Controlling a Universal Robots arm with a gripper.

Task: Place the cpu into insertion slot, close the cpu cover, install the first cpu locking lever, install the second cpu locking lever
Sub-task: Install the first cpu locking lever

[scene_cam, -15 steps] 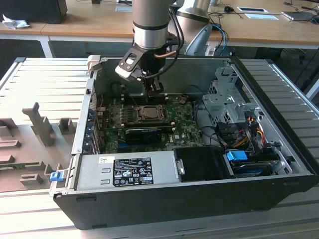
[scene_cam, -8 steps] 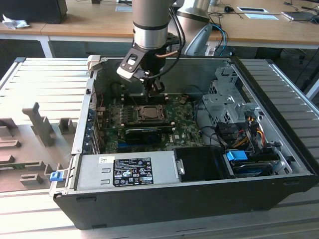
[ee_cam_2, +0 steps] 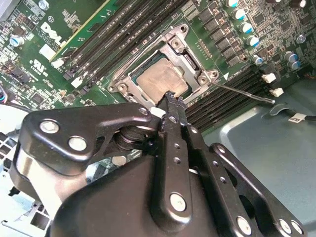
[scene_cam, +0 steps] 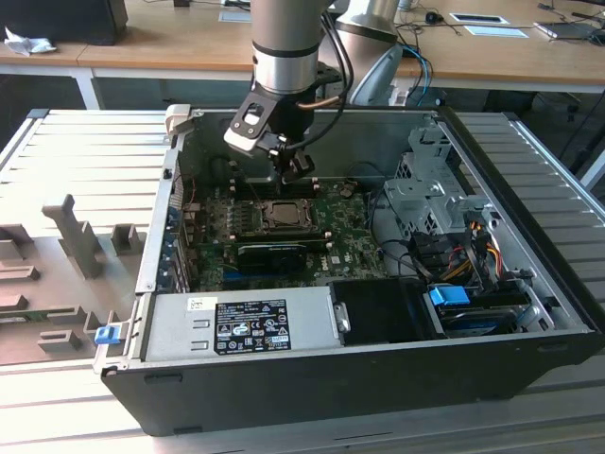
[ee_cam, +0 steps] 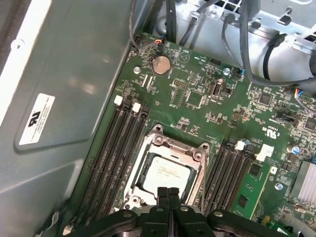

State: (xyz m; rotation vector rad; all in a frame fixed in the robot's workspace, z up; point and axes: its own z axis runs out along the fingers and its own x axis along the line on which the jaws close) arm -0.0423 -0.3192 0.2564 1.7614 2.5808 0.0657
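Hovering just above the cpu cover (ee_cam: 196,157) with its fingers (ee_cam: 162,198) clenched together on nothing, probably to form one narrow pushing tip, the gripper (ee_cam: 168,193) hung over the cpu (ee_cam: 165,170), which lay seated in the insertion slot (ee_cam_2: 134,75) mid-way across the motherboard (ee_cam: 197,98), framed by that flat-lying cover

Cpu (ee_cam: 165,172) sits in the insertion slot (ee_cam: 143,168), with the cpu cover (ee_cam: 200,163) lying flat around it. I note memory slots (ee_cam: 116,158) flanking the slot on both sides. Exterior view: motherboard (scene_cam: 340,236) in the case's (scene_cam: 378,369) left half, drive cage (scene_cam: 425,194) to its right, power supply (scene_cam: 241,322) in front. Gripper (ee_cam: 168,190) is over the slot's edge.
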